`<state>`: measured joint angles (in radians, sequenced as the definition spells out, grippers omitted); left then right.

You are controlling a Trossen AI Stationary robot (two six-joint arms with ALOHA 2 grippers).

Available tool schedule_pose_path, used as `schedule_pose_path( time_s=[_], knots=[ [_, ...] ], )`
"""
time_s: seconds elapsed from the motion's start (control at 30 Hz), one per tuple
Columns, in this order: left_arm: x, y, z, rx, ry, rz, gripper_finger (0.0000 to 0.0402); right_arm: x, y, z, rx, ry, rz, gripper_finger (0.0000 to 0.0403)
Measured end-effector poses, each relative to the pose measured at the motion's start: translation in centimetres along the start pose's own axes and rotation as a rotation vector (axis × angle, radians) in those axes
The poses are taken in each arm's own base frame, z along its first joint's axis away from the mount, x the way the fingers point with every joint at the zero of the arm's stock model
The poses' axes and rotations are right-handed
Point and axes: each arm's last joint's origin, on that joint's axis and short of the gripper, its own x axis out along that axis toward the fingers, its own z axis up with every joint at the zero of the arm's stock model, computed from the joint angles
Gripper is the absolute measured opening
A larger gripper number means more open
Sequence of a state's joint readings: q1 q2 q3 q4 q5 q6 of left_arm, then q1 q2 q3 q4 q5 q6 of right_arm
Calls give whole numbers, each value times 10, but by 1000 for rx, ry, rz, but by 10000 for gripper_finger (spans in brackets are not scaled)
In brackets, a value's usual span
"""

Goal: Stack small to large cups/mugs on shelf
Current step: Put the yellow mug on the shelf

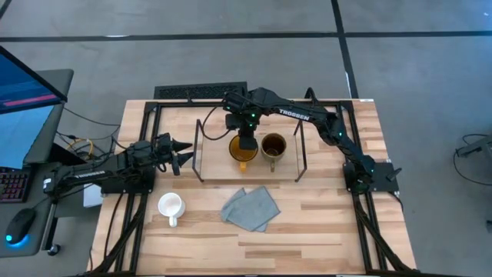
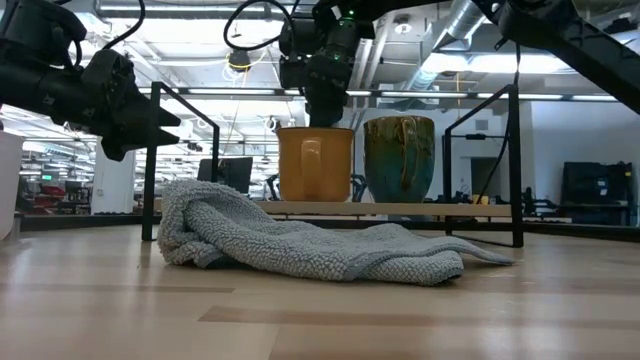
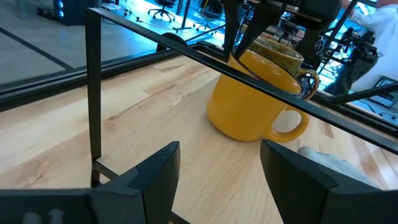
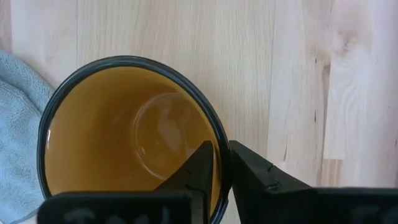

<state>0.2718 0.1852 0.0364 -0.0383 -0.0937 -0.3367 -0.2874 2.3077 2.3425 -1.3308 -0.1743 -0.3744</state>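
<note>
The yellow mug (image 1: 243, 149) stands upright on the shelf (image 1: 231, 171), with the olive-brown mug (image 1: 274, 145) just beside it on the same board. The right claw (image 4: 222, 163) comes down over the yellow mug and pinches its rim, one finger inside and one outside. The small white mug (image 1: 170, 206) sits on the desk (image 1: 323, 223) in front of the shelf, near a grey-blue cloth (image 1: 250, 208). The left claw (image 1: 182, 157) hangs spread and empty just beside the shelf's end.

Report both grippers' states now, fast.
Left gripper: open, holding nothing, left of the shelf.
Right gripper: shut on the rim of the yellow mug on the shelf.
</note>
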Motion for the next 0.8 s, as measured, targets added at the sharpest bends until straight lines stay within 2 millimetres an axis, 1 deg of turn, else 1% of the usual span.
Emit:
schedule_pose_path(
  time_s=[0.27,0.37,0.8],
  knots=[
    [0,0,0,1,0,0,215,0,0,0,7,0,1,71],
    [0,0,0,16,1,0,215,0,0,0,3,0,1,77],
    [0,0,0,19,1,0,215,0,0,0,7,0,0,155]
  ],
)
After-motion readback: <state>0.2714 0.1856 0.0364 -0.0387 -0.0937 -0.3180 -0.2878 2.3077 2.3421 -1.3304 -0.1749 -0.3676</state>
